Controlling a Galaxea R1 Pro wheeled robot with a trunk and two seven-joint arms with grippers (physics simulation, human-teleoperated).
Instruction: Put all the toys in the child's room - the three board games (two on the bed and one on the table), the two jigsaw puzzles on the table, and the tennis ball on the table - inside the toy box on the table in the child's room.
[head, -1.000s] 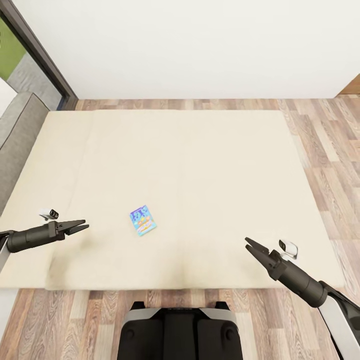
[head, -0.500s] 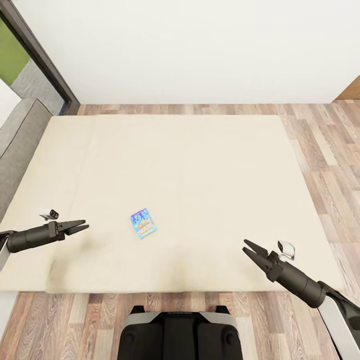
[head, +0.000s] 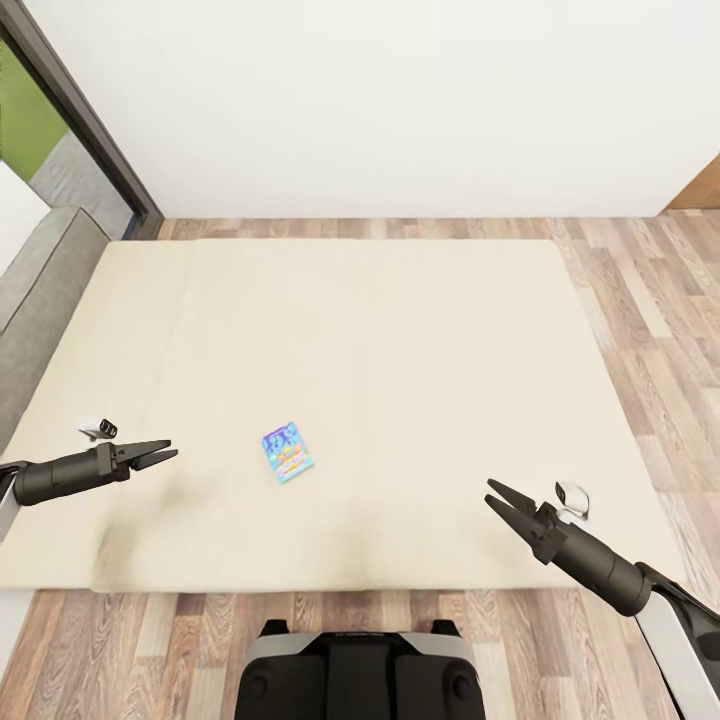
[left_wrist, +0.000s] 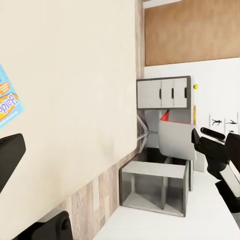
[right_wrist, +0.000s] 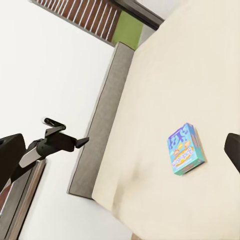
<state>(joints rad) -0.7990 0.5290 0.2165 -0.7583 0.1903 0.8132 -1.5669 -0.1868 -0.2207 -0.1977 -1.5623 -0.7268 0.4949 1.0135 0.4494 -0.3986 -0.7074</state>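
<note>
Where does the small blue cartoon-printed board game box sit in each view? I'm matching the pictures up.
Head view: small blue cartoon-printed board game box lies flat on the beige mattress, nearer the left gripper.
Left wrist view: cut by the picture's edge.
Right wrist view: fully seen.
Shared landmark: the mattress.

The board game (left_wrist: 7, 100) is cut off by the left wrist view's edge.

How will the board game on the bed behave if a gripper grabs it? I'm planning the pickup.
The board game is a thin, flat box, so probably stiff and light. Lying flat on the soft bed, its edges may be hard to get under. It shouldn't roll.
</note>
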